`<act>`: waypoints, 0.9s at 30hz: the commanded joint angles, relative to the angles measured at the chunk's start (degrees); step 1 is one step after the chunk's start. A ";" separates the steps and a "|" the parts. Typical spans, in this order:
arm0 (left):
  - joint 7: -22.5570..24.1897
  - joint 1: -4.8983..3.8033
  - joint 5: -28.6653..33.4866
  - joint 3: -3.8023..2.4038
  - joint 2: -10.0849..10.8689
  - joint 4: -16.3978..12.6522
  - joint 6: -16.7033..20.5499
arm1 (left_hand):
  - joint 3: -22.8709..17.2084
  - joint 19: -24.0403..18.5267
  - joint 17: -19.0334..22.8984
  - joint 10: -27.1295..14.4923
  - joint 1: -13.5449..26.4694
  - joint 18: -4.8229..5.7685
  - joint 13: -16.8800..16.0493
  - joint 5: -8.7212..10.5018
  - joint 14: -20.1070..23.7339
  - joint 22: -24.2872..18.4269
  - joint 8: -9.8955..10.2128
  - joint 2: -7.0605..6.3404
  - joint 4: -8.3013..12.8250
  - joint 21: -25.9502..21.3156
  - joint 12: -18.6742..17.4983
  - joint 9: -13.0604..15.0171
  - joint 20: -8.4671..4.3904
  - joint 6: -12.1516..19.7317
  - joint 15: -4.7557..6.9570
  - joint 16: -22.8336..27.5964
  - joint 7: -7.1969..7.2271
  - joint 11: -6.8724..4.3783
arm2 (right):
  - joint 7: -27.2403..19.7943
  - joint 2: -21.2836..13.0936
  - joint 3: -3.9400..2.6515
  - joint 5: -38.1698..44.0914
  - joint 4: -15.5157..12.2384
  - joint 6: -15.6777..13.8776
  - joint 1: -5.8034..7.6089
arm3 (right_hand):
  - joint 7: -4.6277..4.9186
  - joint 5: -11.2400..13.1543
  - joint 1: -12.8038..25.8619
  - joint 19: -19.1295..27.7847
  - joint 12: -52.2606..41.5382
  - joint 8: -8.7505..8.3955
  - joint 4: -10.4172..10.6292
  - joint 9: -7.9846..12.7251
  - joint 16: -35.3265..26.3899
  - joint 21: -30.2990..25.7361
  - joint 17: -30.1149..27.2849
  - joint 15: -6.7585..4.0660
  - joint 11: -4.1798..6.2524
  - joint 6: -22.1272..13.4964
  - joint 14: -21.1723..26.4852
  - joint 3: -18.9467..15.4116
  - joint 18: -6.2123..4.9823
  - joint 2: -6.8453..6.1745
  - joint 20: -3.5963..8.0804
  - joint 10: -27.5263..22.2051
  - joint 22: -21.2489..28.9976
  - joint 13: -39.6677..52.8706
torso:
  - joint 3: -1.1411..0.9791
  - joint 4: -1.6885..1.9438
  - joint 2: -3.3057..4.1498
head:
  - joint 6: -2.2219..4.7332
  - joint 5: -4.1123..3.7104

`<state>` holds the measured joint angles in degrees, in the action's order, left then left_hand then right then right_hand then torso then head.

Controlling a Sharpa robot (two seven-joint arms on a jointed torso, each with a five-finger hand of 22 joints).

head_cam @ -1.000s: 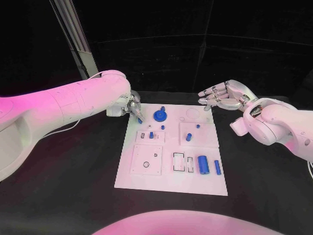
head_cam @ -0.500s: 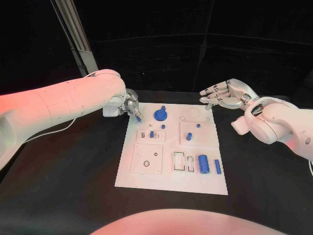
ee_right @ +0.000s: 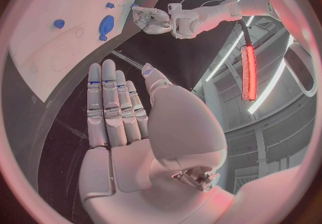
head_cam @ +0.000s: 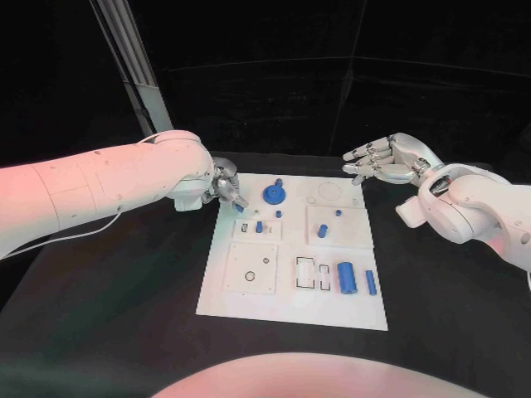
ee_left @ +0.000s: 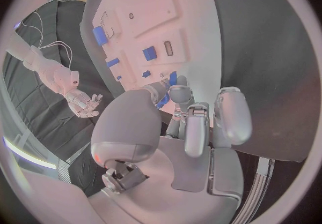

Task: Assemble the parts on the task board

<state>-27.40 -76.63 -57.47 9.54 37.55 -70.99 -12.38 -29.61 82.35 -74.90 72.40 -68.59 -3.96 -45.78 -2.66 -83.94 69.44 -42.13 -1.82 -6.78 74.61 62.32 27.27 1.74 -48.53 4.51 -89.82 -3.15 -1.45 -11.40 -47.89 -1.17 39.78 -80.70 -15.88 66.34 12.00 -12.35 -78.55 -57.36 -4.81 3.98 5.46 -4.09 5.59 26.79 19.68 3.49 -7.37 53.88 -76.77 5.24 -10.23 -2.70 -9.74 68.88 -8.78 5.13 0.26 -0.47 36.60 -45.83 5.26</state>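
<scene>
Left hand (head_cam: pixel 226 187) at the far left corner of the white board (head_cam: pixel 292 313), fingers drawn together on a small blue peg (head_cam: pixel 238 206), seen more plainly in the left wrist view, where the blue piece (ee_left: pixel 172 79) sits at the fingertips. Just right of that hand, standing on the board's far edge, a round blue knob (head_cam: pixel 271 196). Nearer, in the second row, a raised tile (head_cam: pixel 257 227) with a short blue pin upright in it, and to its right a second tile (head_cam: pixel 333 228) carrying a blue block (head_cam: pixel 319 231) and a small stud. Nearest row: a plain square plate (head_cam: pixel 251 269) with holes on the left, then a slotted tray (head_cam: pixel 306 273), then a fat blue cylinder (head_cam: pixel 347 278) and a thin blue bar (head_cam: pixel 370 283), both lying with long axis running near to far. Right hand (head_cam: pixel 383 162) hovering beyond the board's far right corner, fingers together and slightly curled, holding nothing. Pinched peg probably bound for an open hole in the left tile, just near and right of the left hand, so left hand far better placed than right
</scene>
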 commanded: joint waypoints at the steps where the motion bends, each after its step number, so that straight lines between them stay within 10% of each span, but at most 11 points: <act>1: -0.22 0.48 -2.23 0.01 1.21 -2.51 5.81 | -6.01 0.18 -15.10 0.40 0.70 -0.57 -0.18 -0.22 -6.06 0.22 -0.30 0.17 5.50 0.07 0.50 0.23 -0.24 0.10 0.27 -0.18 0.38 -0.02 | -0.57 0.03 -0.03 0.00 0.10 0.50 0.11 | -0.15 0.05 0.41 -0.03 -0.32 -0.10 0.10 -0.04 -0.39 -0.41 -0.09 0.30 -0.13 -0.41 -0.04 -0.05 -0.24 0.36 -0.44 -0.48 0.11 -0.07 | 0.02 -0.14 -0.06 | -0.07 0.13; 27: -1.05 2.71 -3.16 0.16 3.79 -8.67 5.56 | -6.56 0.33 -15.10 0.77 1.26 -0.51 -0.56 -0.20 -6.06 0.50 -0.79 -0.14 5.41 0.26 0.85 0.52 -0.31 0.02 0.35 -0.18 0.51 -0.12 | -0.31 0.18 -0.02 -0.53 0.61 0.70 0.09 | -0.15 0.36 0.56 -0.11 -0.43 -0.04 0.24 -0.07 -0.49 -0.56 -0.10 0.31 -0.13 -0.38 -0.11 -0.07 -0.25 0.61 -0.47 -0.48 0.20 -0.09 | -0.09 0.01 -0.02 | 0.15 -0.23</act>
<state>-27.80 -73.90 -60.12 9.71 41.28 -79.37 -5.66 -31.74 82.55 -74.90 72.90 -67.21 -3.96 -46.31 -2.48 -83.95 69.99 -42.52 -2.54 -5.59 74.60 63.00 27.72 1.54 -48.53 4.50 -89.82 -3.17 -1.54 -11.37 -47.76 -1.15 39.56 -80.04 -15.56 66.33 12.00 -12.35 -78.33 -57.35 -5.02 3.98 5.46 -4.09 5.33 26.53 19.65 3.49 -7.58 53.88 -76.77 5.24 -10.24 -2.47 -9.74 68.68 -8.66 5.14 0.20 -0.50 36.50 -45.68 5.05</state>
